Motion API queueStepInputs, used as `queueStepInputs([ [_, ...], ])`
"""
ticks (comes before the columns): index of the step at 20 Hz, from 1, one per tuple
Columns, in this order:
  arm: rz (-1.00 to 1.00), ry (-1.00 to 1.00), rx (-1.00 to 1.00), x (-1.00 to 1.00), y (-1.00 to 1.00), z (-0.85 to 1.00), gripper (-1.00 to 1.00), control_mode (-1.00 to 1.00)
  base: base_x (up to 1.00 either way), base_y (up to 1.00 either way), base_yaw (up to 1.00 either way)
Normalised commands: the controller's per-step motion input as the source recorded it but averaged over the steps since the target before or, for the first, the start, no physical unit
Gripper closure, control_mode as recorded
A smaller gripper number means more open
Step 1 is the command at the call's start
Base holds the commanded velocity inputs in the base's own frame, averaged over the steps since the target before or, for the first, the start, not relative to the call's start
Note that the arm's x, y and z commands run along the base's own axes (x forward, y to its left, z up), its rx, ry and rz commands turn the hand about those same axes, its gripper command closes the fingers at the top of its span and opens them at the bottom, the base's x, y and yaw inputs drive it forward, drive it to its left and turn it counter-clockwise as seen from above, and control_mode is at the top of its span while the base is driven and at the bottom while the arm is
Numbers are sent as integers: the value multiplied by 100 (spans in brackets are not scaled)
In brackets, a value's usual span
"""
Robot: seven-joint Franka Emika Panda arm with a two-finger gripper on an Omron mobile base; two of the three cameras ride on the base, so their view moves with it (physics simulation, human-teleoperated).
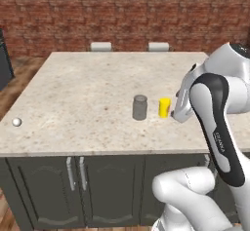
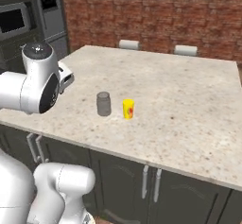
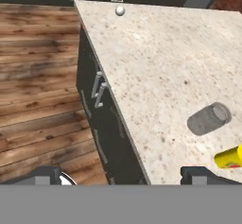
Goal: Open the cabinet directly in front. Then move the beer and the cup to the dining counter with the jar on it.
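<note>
One claw wide open, tilted beside cup.

The dining counter has a beige, speckled stone top with a matt finish, set over dark cabinet fronts with grey metal-looking bar handles. The jar looks like dull, translucent grey glass or plastic, and the cup like smooth, bright yellow plastic. The wall behind is rough red brick, and the floor is grainy brown wood planks.
</note>
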Motion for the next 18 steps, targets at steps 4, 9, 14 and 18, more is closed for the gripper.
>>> queueStepInputs([
  [4,0,0,0,0,0,0,-100,100,-37,5,70],
  [9,0,0,0,0,0,0,-100,100,-14,0,96],
  [14,0,0,0,0,0,0,-100,100,0,0,100],
  [18,0,0,0,0,0,0,-100,100,0,0,100],
])
